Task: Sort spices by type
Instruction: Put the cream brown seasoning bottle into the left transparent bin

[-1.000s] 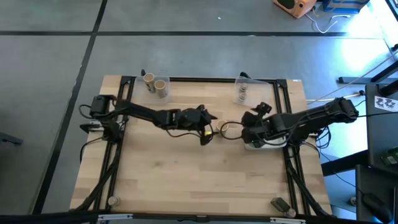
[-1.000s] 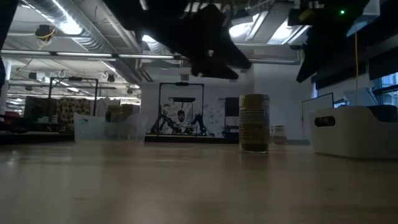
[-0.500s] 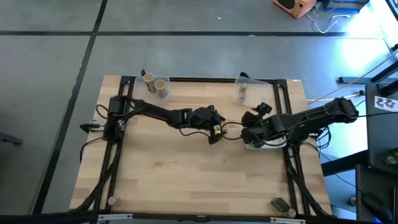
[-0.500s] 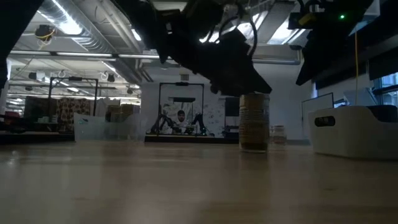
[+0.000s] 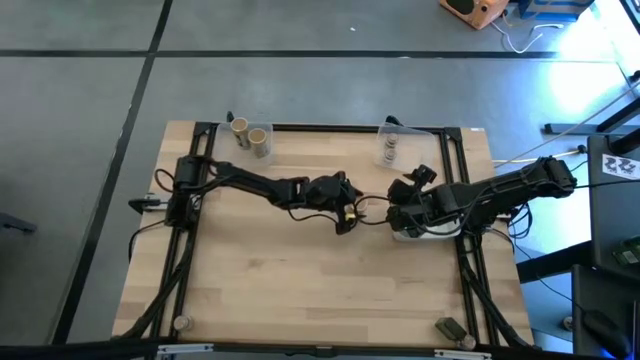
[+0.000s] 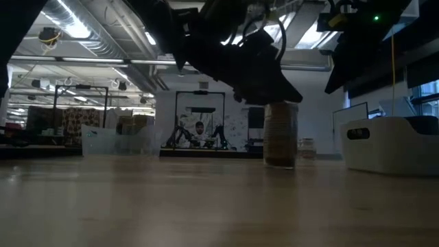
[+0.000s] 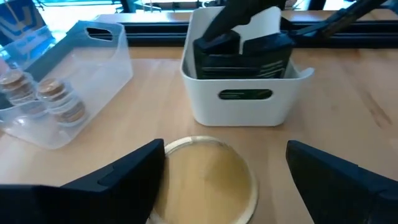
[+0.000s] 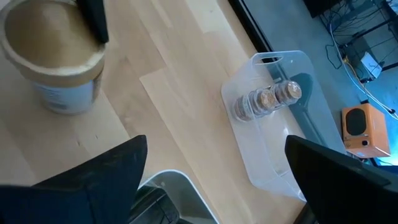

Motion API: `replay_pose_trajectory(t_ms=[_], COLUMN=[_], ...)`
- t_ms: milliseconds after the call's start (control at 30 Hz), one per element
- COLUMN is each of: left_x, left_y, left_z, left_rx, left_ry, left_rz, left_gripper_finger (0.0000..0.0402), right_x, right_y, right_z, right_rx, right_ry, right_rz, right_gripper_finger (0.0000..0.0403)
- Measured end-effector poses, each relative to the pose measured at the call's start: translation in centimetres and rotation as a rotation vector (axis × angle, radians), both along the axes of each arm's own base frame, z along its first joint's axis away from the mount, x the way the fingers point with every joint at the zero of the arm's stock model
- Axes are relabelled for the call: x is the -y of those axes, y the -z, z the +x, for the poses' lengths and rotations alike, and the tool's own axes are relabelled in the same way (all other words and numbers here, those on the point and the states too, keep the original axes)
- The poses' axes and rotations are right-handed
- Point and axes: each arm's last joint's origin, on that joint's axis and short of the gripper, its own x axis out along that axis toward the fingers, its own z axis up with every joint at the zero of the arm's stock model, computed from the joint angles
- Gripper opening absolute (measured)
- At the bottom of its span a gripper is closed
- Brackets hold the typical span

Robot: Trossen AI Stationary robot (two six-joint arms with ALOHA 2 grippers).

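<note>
Two tan cylinders [image 5: 250, 136] and the small jars [image 5: 390, 150] are already sorted into clear trays; one cylinder [image 7: 208, 177] is straddled, ungripped, by the open left end effector [image 7: 227, 177]. The right end effector [image 8: 214, 171] is held open over the white dish [image 7: 239, 93].

No wording can be read: the labels on the tan spice cylinder [image 8: 59, 59] and dark packs [image 7: 242, 56] stay illegible.

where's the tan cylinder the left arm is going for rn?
The tan cylinder with the pale round top stands upright near table centre in the high view, between the open left gripper's fingers, just left of the white rectangular dish.
</note>
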Motion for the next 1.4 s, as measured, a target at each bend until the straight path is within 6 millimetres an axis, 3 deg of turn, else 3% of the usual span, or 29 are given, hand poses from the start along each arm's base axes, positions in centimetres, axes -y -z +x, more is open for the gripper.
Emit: replay_pose_trajectory(t_ms=[233,400,933,1167,1400], left_x=[0.8,0.1,-0.1,-0.2,0.3], left_y=[-1.2,-1.2,1.1,1.1,0.2], left_z=[-0.2,-0.3,-0.1,-0.1,-0.7], left_rx=[0.027,0.018,-0.052,-0.054,-0.098], left_ry=[-0.016,-0.036,-0.027,-0.032,-0.039], left_rz=[0.039,0.044,-0.008,-0.003,0.007], left_gripper_finger=[0.0327,0.0327,0.0326,0.0263,0.0262], right_x=[0.0,0.0,-0.1,-0.1,-0.1], right_y=[0.0,0.0,-0.1,-0.1,-0.1], right_z=[0.0,0.0,0.2,0.2,0.3], right_rx=[0.001,0.004,0.021,0.024,0.029], right_ry=[0.0,0.0,-0.004,-0.005,-0.005], right_rz=[0.0,0.002,0.004,0.004,0.005], right_gripper_finger=[0.038,0.038,0.038,0.038,0.038])
